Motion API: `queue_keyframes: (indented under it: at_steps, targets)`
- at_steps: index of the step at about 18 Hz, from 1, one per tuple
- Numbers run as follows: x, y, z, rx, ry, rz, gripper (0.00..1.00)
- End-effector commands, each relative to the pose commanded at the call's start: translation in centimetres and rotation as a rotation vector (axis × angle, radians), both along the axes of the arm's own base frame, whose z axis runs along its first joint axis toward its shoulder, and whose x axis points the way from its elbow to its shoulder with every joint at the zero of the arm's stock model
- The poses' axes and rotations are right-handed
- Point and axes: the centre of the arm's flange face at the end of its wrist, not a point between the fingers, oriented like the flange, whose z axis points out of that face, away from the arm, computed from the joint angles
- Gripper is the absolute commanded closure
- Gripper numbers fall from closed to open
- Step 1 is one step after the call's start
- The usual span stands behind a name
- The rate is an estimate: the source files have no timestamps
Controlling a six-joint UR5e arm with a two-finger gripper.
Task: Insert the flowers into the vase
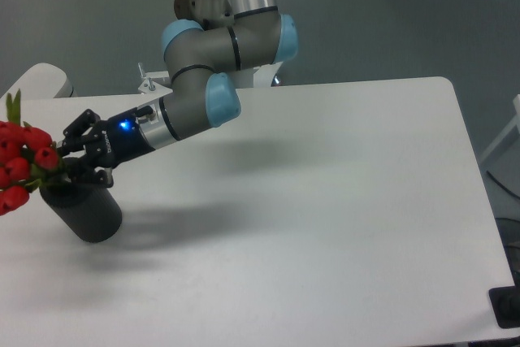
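A white rounded-corner table [341,201] carries a matte black cylindrical vase [85,210] near its left edge, standing upright. The grey and blue arm [203,79] reaches down-left, its black two-finger gripper [67,160] just above the vase mouth, fingers spread. The bunch of red tulip buds with green leaves [20,166] sits in the vase mouth, leaning left

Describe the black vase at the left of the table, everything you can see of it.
The vase is a matte black cylinder, plain and thick-looking, standing near the left edge of the white table and leaning in this view. Its top is covered by the red flowers, which spill out to the left, and by the gripper at its mouth. Whether the gripper touches it cannot be told. A soft shadow runs off to its right.
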Motion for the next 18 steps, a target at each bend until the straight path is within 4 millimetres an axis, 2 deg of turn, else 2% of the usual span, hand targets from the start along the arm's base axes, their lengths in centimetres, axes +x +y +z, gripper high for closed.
queue_keyframes:
  at_steps: [2,7,13,18]
  targets:
    - [-1.2,-0.7,-0.3,-0.008,-0.007,0.027,0.00]
    - [-5.1,-2.5,-0.3,-0.012,-0.014,0.108,0.00]
    - [-11.9,-5.2,0.6,0.001,0.001,0.233,0.00]
    - [-18.5,-7.2,-1.9,-0.044,0.004,0.329,0.00]
